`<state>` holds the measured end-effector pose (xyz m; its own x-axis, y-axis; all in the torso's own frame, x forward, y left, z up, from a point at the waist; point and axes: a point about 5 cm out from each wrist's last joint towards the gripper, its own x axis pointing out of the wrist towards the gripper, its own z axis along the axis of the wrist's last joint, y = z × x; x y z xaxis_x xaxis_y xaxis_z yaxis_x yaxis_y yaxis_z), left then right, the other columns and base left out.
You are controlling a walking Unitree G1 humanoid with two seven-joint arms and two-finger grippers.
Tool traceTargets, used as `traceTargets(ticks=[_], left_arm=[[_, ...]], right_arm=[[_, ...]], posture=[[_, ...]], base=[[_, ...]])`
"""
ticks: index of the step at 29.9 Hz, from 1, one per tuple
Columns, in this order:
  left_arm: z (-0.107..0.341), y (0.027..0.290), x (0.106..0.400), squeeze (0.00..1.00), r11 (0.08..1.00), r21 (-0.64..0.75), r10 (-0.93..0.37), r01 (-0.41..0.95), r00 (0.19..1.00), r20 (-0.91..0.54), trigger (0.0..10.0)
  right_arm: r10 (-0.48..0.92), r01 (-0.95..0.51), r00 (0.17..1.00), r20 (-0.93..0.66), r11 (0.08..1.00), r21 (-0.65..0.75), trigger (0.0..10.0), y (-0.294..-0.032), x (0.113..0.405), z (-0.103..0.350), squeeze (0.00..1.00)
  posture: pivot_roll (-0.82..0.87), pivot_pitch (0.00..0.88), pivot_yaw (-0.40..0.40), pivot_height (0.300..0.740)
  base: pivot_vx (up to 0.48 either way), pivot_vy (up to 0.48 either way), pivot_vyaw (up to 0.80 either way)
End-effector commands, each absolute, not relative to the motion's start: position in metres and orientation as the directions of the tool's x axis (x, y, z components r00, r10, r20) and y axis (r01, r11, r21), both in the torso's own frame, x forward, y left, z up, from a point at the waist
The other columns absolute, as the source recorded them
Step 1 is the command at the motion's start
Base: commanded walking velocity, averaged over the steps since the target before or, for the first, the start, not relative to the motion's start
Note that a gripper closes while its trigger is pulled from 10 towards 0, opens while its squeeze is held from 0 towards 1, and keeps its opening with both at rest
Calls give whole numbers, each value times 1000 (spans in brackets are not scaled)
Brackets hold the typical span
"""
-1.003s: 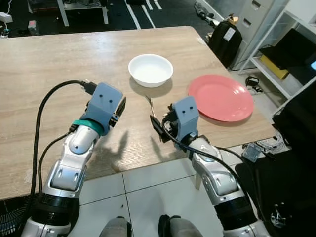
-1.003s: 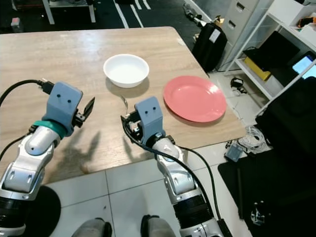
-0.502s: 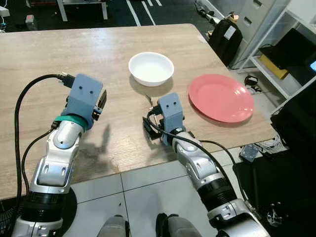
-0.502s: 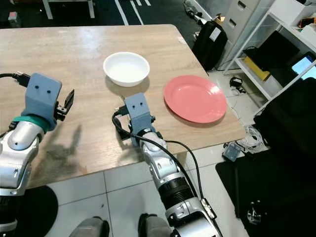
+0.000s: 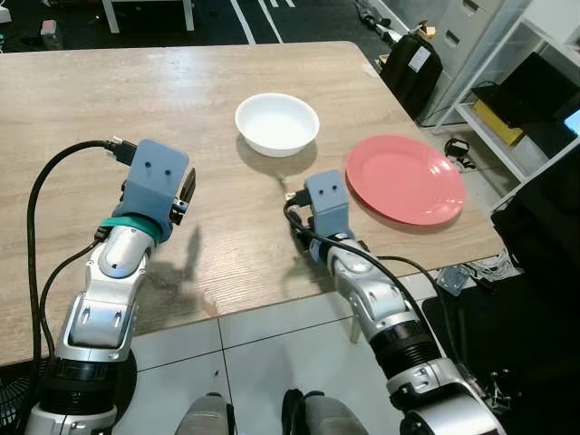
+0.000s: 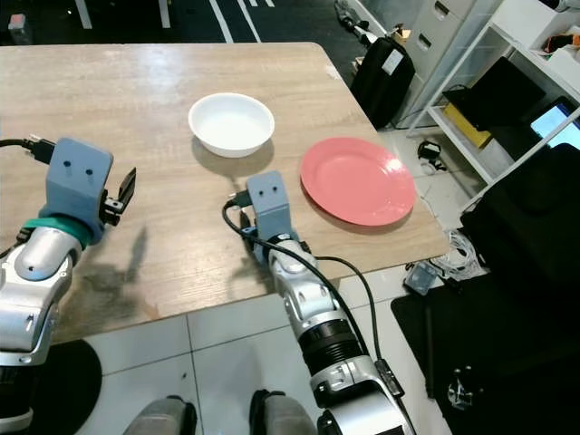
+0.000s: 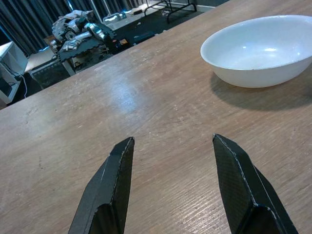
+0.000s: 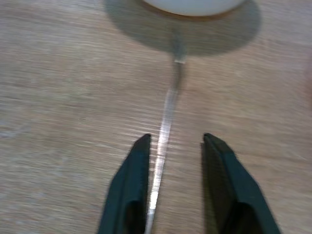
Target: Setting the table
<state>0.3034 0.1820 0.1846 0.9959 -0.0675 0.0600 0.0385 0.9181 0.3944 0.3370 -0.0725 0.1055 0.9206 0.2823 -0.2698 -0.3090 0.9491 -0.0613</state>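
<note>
Wooden table [image 5: 109,100], pale grain, seen from above. White bowl [image 5: 276,123] toward the far right part of the top, well in from the edges. Pink plate [image 5: 404,178] near the right edge, close to the near right corner, apart from the bowl.

Thin metal utensil [image 8: 167,114] flat on the wood between the bowl and the near edge, its head end just short of the bowl, in the bowl's shadow; blurred, so fork or spoon cannot be told.

Right gripper [image 8: 174,141] low over the table near the near edge, fingers parted, straddling the utensil's handle; one finger [image 8: 131,170] just beside the handle, contact cannot be told. Not clamped.

Left gripper [image 7: 171,141] raised above the left middle of the table, fingers spread wide, nothing between them, pointing toward the far edge, left of the bowl.
</note>
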Motion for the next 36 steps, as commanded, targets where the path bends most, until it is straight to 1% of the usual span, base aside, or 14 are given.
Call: traceTargets(ticks=[1, 3, 12, 16, 19, 20, 21, 22, 24, 26, 29, 33, 35, 36], left_arm=[[181, 180, 301, 0, 917, 396, -65, 42, 997, 46, 10000], [180, 180, 301, 0, 918, 394, -65, 43, 997, 42, 10000], [180, 181, 300, 0, 917, 396, -66, 46, 997, 37, 10000], [180, 181, 300, 0, 916, 398, -65, 46, 997, 34, 10000], [179, 178, 301, 0, 917, 396, -73, 56, 997, 30, 10000], [179, 176, 301, 0, 917, 394, -79, 61, 996, 29, 10000], [179, 176, 301, 0, 917, 394, -79, 61, 996, 29, 10000], [178, 175, 301, 0, 917, 394, -83, 65, 996, 29, 10000], [178, 174, 302, 0, 917, 392, -88, 70, 996, 29, 10000], [179, 171, 304, 0, 919, 387, -95, 75, 995, 32, 10000], [179, 171, 304, 0, 919, 387, -95, 75, 995, 32, 10000], [179, 167, 308, 0, 920, 383, -104, 82, 994, 36, 10000], [179, 165, 312, 0, 921, 380, -111, 87, 993, 42, 10000], [179, 165, 312, 0, 921, 380, -111, 87, 993, 42, 10000]], right_arm=[[220, -260, 888, -405, 965, -44, 0, -93, 326, 74, 0], [200, -231, 895, -399, 973, -29, 0, -102, 325, 74, 0], [172, -185, 915, -364, 983, -1, 0, -112, 325, 80, 0], [217, -210, 940, -264, 976, 55, 0, -111, 325, 98, 0], [331, -327, 942, -44, 941, 83, 0, -105, 319, 137, 0], [354, -355, 935, 23, 932, 74, 1922, -104, 316, 149, 0], [354, -355, 935, 23, 932, 74, 1922, -104, 316, 149, 0], [365, -369, 929, 61, 927, 66, 10000, -104, 314, 157, 0], [354, -362, 929, 106, 929, 71, 10000, -106, 312, 165, 0], [279, -297, 942, 186, 952, 78, 10000, -115, 310, 180, 0], [279, -297, 942, 186, 952, 78, 10000, -115, 310, 180, 0], [156, -181, 956, 248, 980, 80, 10000, -130, 306, 190, 0], [29, -53, 963, 267, 995, 83, 10000, -150, 302, 191, 0], [29, -53, 963, 267, 995, 83, 10000, -150, 302, 191, 0]], posture=[[151, 85, -60, 740], [150, 87, -55, 740], [151, 89, -46, 740], [153, 86, -39, 740], [151, 72, -26, 740], [149, 71, -24, 740], [149, 71, -24, 740], [149, 71, -24, 740], [139, 65, -19, 740], [133, 60, -14, 740], [133, 60, -14, 740], [103, 35, 6, 740], [92, 20, 15, 740], [92, 20, 15, 740]], base=[[0, 0, 0], [0, 0, 0], [0, 0, 0], [0, 0, 0], [0, 0, 0], [0, 0, 0], [0, 0, 0], [0, 0, 0], [0, 0, 0], [0, 0, 0], [0, 0, 0], [0, 0, 0], [0, 0, 0], [0, 0, 0]])
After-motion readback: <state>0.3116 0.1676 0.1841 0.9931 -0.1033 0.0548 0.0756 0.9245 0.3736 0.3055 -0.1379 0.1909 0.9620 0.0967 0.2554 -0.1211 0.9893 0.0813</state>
